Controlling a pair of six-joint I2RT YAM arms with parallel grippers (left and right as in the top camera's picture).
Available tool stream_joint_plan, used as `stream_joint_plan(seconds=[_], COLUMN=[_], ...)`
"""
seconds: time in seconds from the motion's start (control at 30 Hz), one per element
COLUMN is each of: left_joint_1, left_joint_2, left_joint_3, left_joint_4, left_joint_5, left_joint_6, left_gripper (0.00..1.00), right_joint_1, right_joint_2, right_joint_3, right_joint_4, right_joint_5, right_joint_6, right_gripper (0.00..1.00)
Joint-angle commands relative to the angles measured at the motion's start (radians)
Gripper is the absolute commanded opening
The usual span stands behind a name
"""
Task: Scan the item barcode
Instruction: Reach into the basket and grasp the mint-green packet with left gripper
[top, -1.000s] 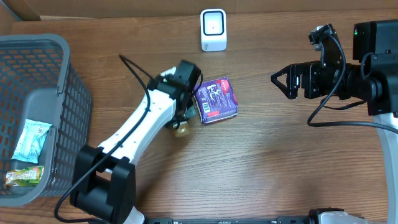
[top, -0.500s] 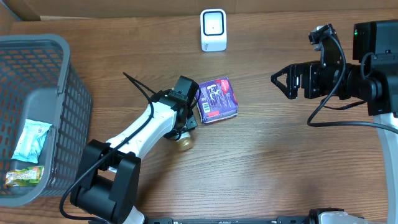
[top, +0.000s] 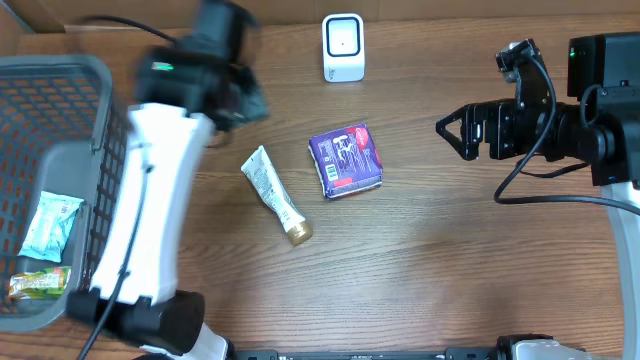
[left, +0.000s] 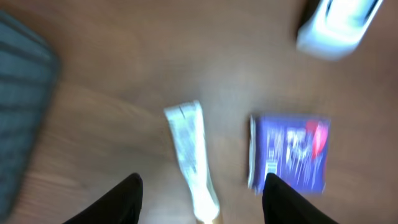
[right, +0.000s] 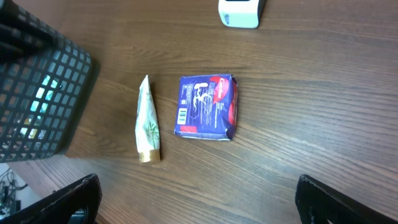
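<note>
Shows the left gripper open, its two dark fingertips spread apart at the lower edge of the wrist view and gripping nothing. Finds a white tube straight ahead between those tips, lying on the table apart from them, crimped end away and gold cap nearest; too blurred to tell any print on it. Puts a purple packet just beside the tube, toward the gripper's right-hand tip, lying flat and not touching the tube. Places the white scanner farther out beyond the packet, upright near the back edge of the wooden table. Catches the grey mesh basket off to the gripper's other side, with a pale blue sachet and a green-and-yellow wrapper lying in it. Shows the left arm only as a blur in the overhead view. Shows the right gripper open wide as well, black fingers at the two lower corners of its wrist view, empty. Sets the packet ahead of it, a little left of centre, with a barcode on the strip along the edge facing the tube; sets the tube beyond that edge, then the basket at far left. Has both items well apart from the right gripper, with the scanner farther ahead.
</note>
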Motion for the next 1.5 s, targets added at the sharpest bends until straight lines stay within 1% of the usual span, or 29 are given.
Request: stream_joint_plan(seconds=[0.0, 0.07, 0.13, 0.2, 0.33, 0.47, 0.57, 0.67, 0.8, 0.9, 0.93, 1.0, 1.03, 1.07, 1.1, 1.17, 1.3, 1.47], left_joint_1=[0.141, 0.233, 0.344, 0.457, 0.682, 0.857, 0.935, 0.983, 1.003, 0.999, 0.991, 0.985, 0.984, 0.984, 0.984, 0.984, 0.984, 0.979], left_joint_2=[-0.035, -0.051, -0.072, -0.085, -0.087, -0.085, -0.085, -0.085, -0.085, -0.085, -0.083, -0.082, -0.081, -0.081, -0.081, -0.081, -0.075, -0.029], left_joint_3=[0.239, 0.294, 0.304, 0.291, 0.224, 0.073, -0.051, -0.182, -0.379, -0.529, -0.604, -0.672, -0.694, -0.718, -0.737, -0.76, -0.772, -0.772], left_joint_4=[-0.146, -0.211, -0.258, -0.258, -0.255, -0.175, -0.083, 0.023, 0.219, 0.392, 0.484, 0.578, 0.613, 0.656, 0.698, 0.759, 0.829, 0.857], left_joint_5=[-0.116, -0.163, -0.186, -0.166, -0.128, -0.108, -0.071, -0.054, -0.054, -0.043, -0.045, -0.051, -0.055, -0.06, -0.066, -0.077, -0.077, -0.076], left_joint_6=[0.035, 0.035, 0.035, 0.076, 0.071, 0.069, 0.07, 0.07, 0.083, 0.142, 0.179, 0.207, 0.216, 0.23, 0.238, 0.255, 0.265, 0.296], left_gripper=[0.54, 0.55, 0.55, 0.54, 0.54, 0.55, 0.55, 0.56, 0.56, 0.56, 0.57, 0.6, 0.65, 0.72, 0.78, 0.84, 0.83, 0.8], right_joint_1=[-0.001, -0.001, -0.001, -0.001, -0.001, -0.001, -0.001, -0.001, -0.001, -0.001, -0.001, -0.001, -0.001, -0.001, -0.001, -0.001, -0.001, -0.001], right_joint_2=[-0.003, -0.003, -0.003, -0.003, -0.003, -0.003, -0.003, -0.003, -0.003, -0.003, -0.003, -0.002, -0.002, -0.002, -0.002, -0.002, -0.002, -0.002], right_joint_3=[0.022, 0.022, 0.022, 0.022, 0.022, 0.022, 0.022, 0.022, 0.022, 0.022, 0.022, 0.022, 0.022, 0.022, 0.022, 0.022, 0.022, 0.022], right_joint_4=[-0.003, -0.003, -0.003, -0.002, -0.003, -0.006, -0.006, -0.006, -0.005, -0.005, -0.005, -0.004, -0.005, -0.005, -0.005, -0.006, -0.01, -0.013], right_joint_5=[-0.001, -0.002, -0.002, -0.002, -0.002, -0.002, -0.002, -0.002, -0.002, -0.002, -0.002, -0.001, -0.001, -0.001, -0.001, -0.001, -0.001, -0.002], right_joint_6=[-0.004, -0.004, -0.004, -0.004, -0.004, -0.004, -0.004, -0.004, -0.004, -0.004, -0.004, -0.004, -0.004, -0.004, -0.004, -0.004, -0.004, -0.004], right_gripper=[1.0, 1.0, 1.0, 1.0, 1.0, 1.0, 1.0, 1.0, 1.0, 1.0, 1.0, 1.0, 1.0, 1.0, 1.0, 1.0, 1.0, 1.0])
